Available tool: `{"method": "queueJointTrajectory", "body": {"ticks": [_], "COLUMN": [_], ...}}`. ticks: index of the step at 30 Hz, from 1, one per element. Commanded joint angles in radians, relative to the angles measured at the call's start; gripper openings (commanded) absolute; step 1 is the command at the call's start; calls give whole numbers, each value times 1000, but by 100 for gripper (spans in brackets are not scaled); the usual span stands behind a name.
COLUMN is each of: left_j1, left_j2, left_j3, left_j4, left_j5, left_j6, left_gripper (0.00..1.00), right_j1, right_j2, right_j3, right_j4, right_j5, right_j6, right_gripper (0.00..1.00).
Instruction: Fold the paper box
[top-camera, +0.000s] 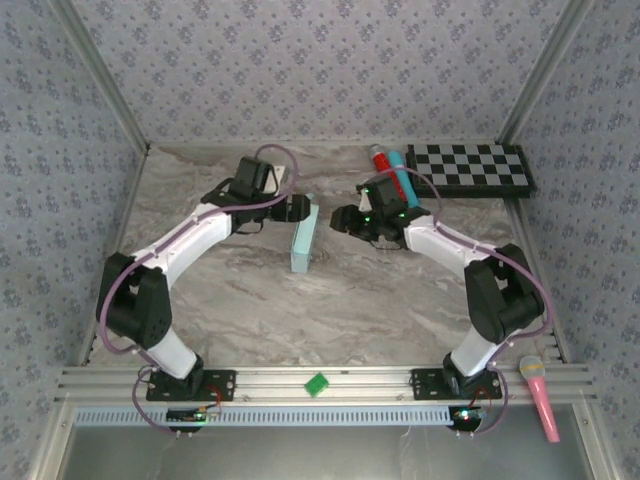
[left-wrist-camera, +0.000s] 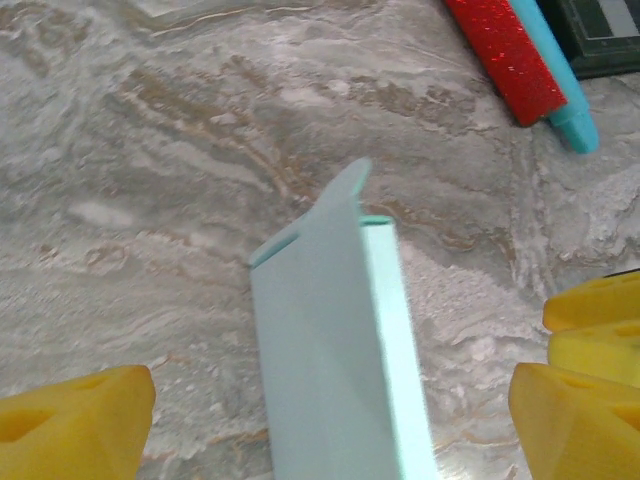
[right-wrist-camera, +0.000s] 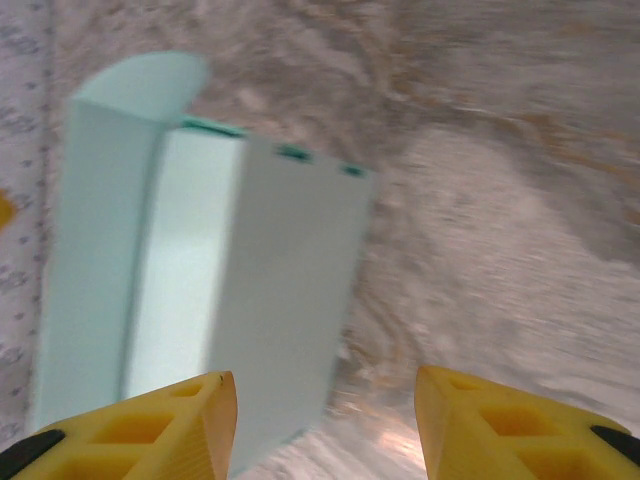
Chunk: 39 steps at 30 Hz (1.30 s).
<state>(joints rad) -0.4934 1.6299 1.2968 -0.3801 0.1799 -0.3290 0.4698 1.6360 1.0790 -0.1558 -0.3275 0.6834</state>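
Observation:
The paper box (top-camera: 303, 240) is a long, pale aqua box lying on the marble table between the two arms. In the left wrist view the box (left-wrist-camera: 330, 340) runs up between my yellow fingers (left-wrist-camera: 80, 420), with a rounded flap sticking up at its far end. My left gripper (top-camera: 296, 208) hovers above and to the left of the box's far end, open wide, its fingers clear of the card. My right gripper (top-camera: 340, 220) is open just right of the box. In the right wrist view the box (right-wrist-camera: 200, 270) sits ahead and to the left, partly behind the left finger (right-wrist-camera: 180, 420).
A black-and-white checkerboard (top-camera: 470, 168) lies at the back right, with a red tube (top-camera: 381, 160) and a teal one (top-camera: 398, 168) beside it. On the front rail sit a small green piece (top-camera: 317, 384) and a pink microphone (top-camera: 538, 395). Patterned walls enclose the table.

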Motion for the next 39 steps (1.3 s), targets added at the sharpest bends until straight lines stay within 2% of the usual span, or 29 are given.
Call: {"method": "queueJointTrajectory", "body": {"ticks": [1, 6, 14, 18, 24, 31, 35, 39], "left_j1": [-37, -113, -187, -193, -198, -198, -197, -191], "left_j2": [65, 150, 250, 267, 285, 289, 286, 296], "left_j3": [68, 159, 238, 248, 268, 267, 268, 283], "left_j4": [-127, -221, -294, -320, -348, -355, -349, -360], "left_j5": [-61, -205, -346, -365, -379, -401, -393, -339], "left_j6": [62, 105, 158, 166, 184, 201, 254, 356], "left_gripper": [92, 92, 87, 82, 66, 53, 54, 53], "right_j1": [-47, -110, -168, -175, -179, -182, -184, -184], "right_j2": [-58, -116, -168, -170, -169, -164, -164, -169], "right_j3": [-56, -136, -204, -214, -222, -221, -223, -224], "right_j4": [-53, -53, -51, -48, -42, -41, -46, -55], "right_j5": [31, 31, 28, 27, 26, 22, 22, 28], "right_j6": [-30, -33, -33, -30, -27, -26, -27, -31], "right_gripper": [52, 52, 52, 52, 52, 52, 52, 52]}}
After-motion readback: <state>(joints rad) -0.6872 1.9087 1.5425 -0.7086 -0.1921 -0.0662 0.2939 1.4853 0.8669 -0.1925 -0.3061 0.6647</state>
